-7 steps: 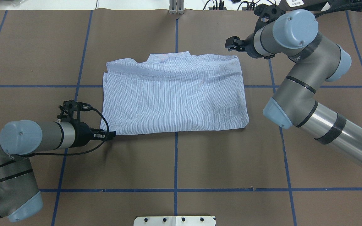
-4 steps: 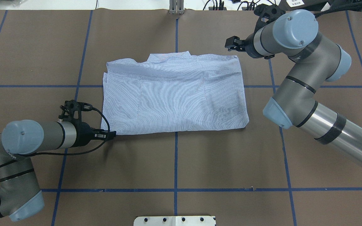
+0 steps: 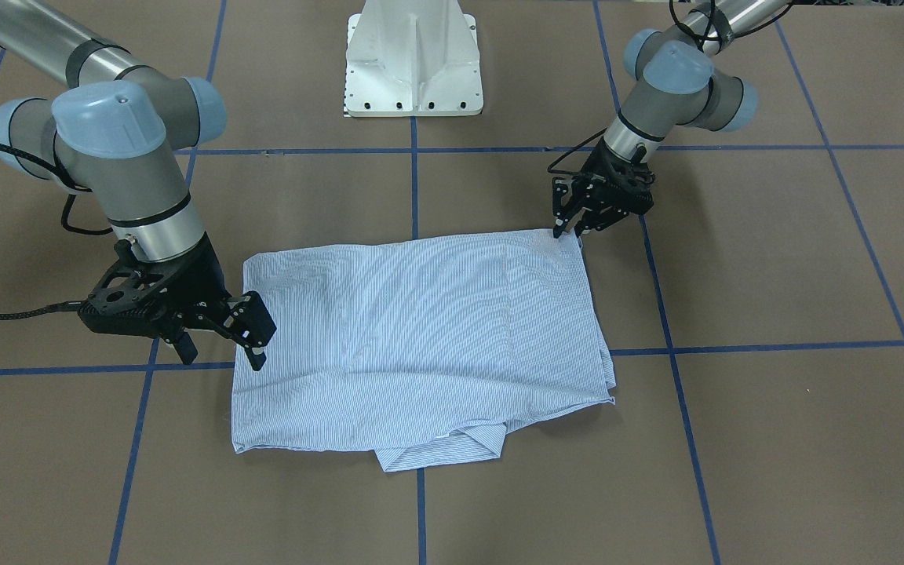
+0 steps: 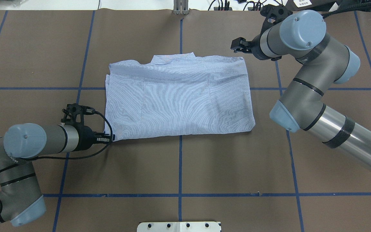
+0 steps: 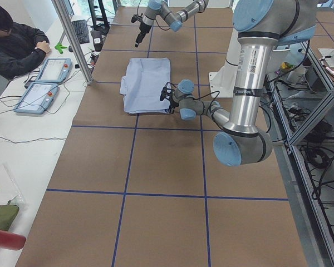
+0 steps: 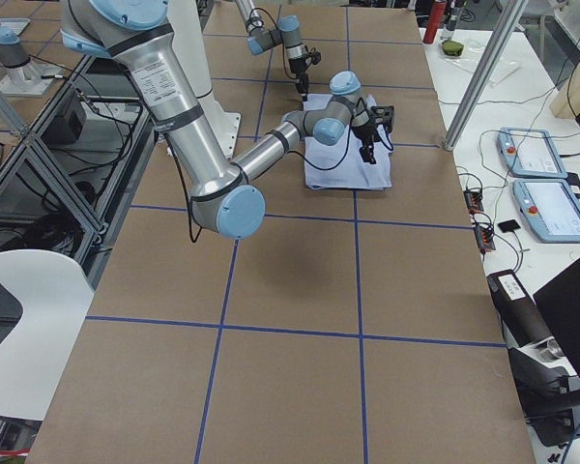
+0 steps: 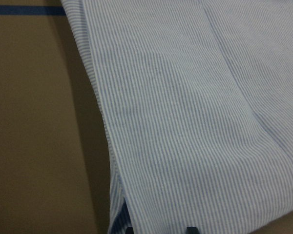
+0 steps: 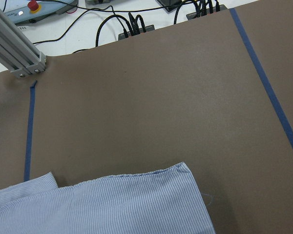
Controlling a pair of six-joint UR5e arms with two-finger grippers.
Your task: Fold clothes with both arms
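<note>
A light blue striped shirt (image 4: 179,100) lies flat in the middle of a brown desk (image 4: 179,167), already folded into a wide rectangle. Its long axis runs side to side across the robot's front. The collar (image 4: 172,59) is on the far long edge and points away from the robot.

The left fingers (image 3: 558,225) are down at desk level at the shirt's near left corner. They are a little apart, with the corner's edge lying between their tips, and the cloth stretches from there toward the robot's right.

The right fingers (image 3: 256,345) are spread wide and hold nothing. They hang raised by the far right corner, the diagonally opposite one, with the cloth lying below them and toward the robot.

The left arm looks much closer to a grip. The right likely needs to drop onto its corner before both can lift. Any fold along the long axis would depend on those two corner holds.
</note>
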